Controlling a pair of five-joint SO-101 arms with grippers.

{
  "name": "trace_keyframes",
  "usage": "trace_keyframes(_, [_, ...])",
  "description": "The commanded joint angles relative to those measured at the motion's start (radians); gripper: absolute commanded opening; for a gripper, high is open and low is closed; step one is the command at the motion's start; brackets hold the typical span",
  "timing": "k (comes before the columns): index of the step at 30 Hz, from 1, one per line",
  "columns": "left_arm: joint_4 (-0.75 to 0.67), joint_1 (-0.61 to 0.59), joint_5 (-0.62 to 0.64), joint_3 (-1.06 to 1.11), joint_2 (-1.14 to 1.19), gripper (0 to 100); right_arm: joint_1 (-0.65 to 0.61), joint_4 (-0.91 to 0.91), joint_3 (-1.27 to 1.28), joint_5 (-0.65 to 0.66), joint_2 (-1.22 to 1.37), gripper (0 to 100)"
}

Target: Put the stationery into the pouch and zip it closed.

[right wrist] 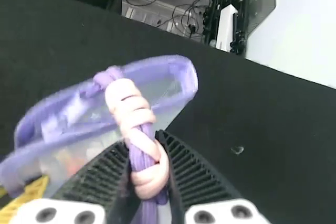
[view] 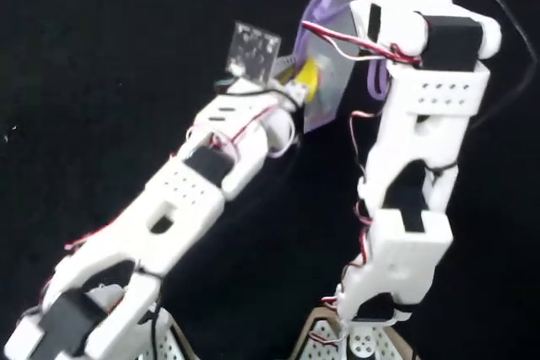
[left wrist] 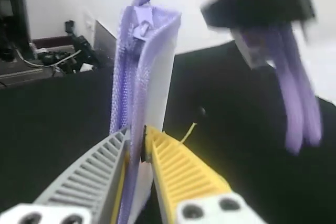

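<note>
Pinching pouch (left wrist: 157,77) edge with left claw (left wrist: 140,140); right claw (right wrist: 144,148) clamped on its braided pull cord (right wrist: 130,106)

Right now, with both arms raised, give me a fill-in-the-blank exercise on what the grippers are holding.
1. The left gripper, with one grey finger and one ___ one, is shut on the edge of the pouch.
2. The right gripper is shut on the pouch's twisted cord, which is purple and ___.
3. Both arms hold the pouch up over the ___ table.
Missing words: yellow; pink; black.
</note>
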Motion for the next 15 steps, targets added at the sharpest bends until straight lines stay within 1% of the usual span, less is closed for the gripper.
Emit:
trace_keyframes(1, [-0.009, 0.025, -0.012, 0.090, -0.161, 3, -0.012, 0.031, 0.091, 0.012, -0.136, 1.1])
trace_keyframes(7, [-0.008, 0.025, -0.017, 0.254, -0.365, 3, -0.043, 0.026, 0.332, 0.015, -0.335, 1.1])
trace_keyframes(10, [-0.008, 0.021, -0.017, 0.329, -0.453, 3, -0.037, 0.025, 0.433, 0.023, -0.444, 1.1])
trace_keyframes(15, [-0.008, 0.016, -0.017, 0.443, -0.585, 3, 0.026, -0.009, 0.611, 0.084, -0.601, 1.1])
